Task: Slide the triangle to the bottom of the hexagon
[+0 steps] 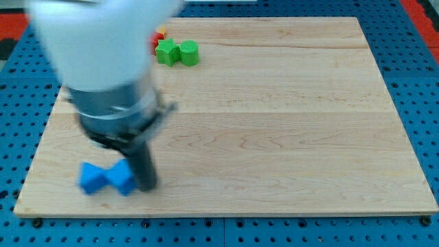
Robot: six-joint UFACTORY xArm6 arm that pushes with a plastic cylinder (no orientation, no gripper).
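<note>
Two blue blocks lie near the board's bottom left. The left one looks triangle-like and the right one looks like a cube turned cornerwise; their corners touch. My tip rests on the board just right of the right blue block, touching or almost touching it. The rod rises into the blurred grey and white arm head that covers the view's upper left.
A green star-shaped block and a green rounded block sit side by side near the board's top edge. A red block and a bit of yellow peek out beside the arm. The wooden board lies on a blue pegboard.
</note>
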